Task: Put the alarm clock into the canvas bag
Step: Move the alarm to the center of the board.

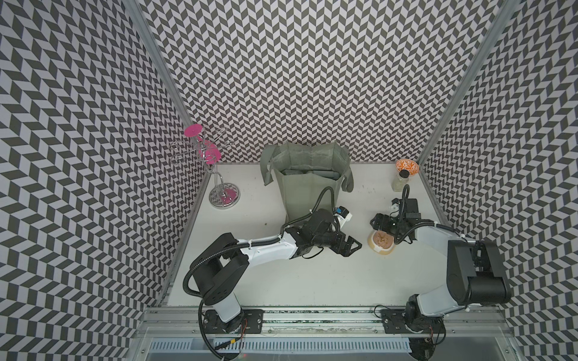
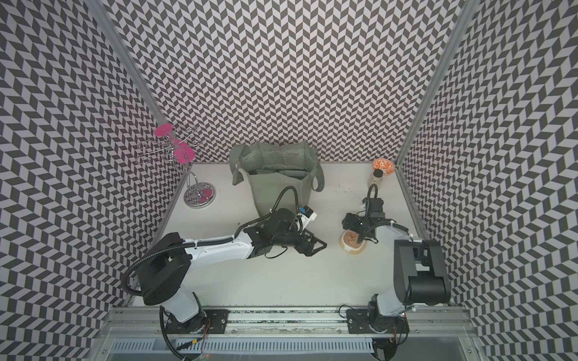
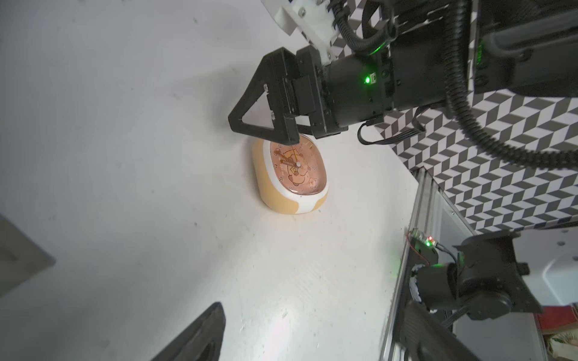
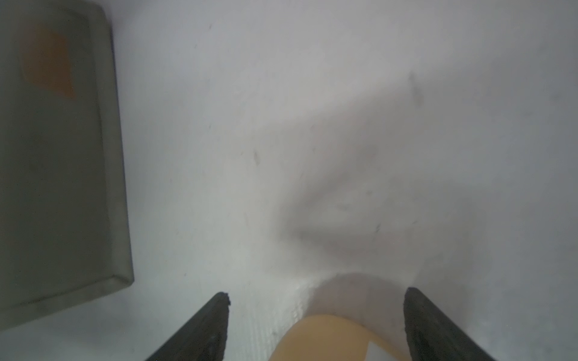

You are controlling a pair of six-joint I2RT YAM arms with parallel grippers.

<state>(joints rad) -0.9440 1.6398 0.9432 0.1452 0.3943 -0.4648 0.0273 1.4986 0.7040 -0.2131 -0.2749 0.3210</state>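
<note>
Overhead, in both top views, the alarm clock [image 1: 382, 247] [image 2: 352, 245] lies face up on the tabletop [image 1: 281, 281], well right of the upright canvas bag [image 1: 305, 187] [image 2: 275, 190]. The left tool [image 1: 353, 250] hangs between them, fingers apart and empty.

From the left wrist, the right tool [image 3: 275, 131] hovers over the alarm clock's [image 3: 292, 178] edge.

From the right wrist, the right tool's [image 4: 316, 295] fingers are spread and straddle the alarm clock [image 4: 328, 340].
</note>
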